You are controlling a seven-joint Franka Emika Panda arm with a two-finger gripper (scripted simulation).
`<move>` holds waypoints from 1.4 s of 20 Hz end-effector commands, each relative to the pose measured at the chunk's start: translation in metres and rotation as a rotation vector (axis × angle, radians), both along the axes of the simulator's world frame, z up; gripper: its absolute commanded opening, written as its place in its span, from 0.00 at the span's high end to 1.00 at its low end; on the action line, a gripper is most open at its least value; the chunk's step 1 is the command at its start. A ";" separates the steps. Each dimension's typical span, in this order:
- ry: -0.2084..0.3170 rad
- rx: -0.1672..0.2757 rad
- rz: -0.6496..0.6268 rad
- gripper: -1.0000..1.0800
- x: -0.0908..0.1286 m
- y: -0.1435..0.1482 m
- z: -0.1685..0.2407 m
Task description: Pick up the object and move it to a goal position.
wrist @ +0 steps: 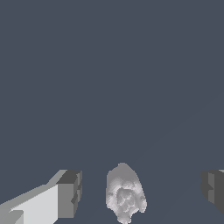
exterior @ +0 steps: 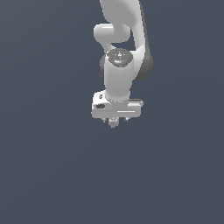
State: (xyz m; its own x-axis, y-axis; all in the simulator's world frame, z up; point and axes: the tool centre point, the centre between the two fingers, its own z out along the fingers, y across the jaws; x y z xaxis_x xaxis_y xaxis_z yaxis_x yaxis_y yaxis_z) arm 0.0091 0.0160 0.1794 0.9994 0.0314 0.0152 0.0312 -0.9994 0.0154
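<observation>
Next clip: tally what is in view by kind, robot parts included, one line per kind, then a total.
White Franka robot arm: 1
Gripper with dark-tipped fingers: 1
Pale grey lumpy rough-surfaced object, between the open fingers: 1
Total: 3

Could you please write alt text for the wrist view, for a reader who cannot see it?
A small, lumpy grey object sits between the two open fingers of the gripper, touching neither. Everything around it is a plain, dark blue-grey surface.
</observation>
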 end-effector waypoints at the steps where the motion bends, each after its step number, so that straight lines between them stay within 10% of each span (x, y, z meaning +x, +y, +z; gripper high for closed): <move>1: -0.001 -0.001 0.000 0.04 0.000 0.000 0.000; 28: 0.010 0.017 -0.389 0.04 -0.076 -0.005 -0.065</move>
State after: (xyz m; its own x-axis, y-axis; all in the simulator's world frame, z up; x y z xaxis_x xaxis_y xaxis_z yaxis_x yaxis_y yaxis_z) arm -0.0615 0.0118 0.1181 0.9462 -0.3237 0.0024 -0.3237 -0.9462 0.0007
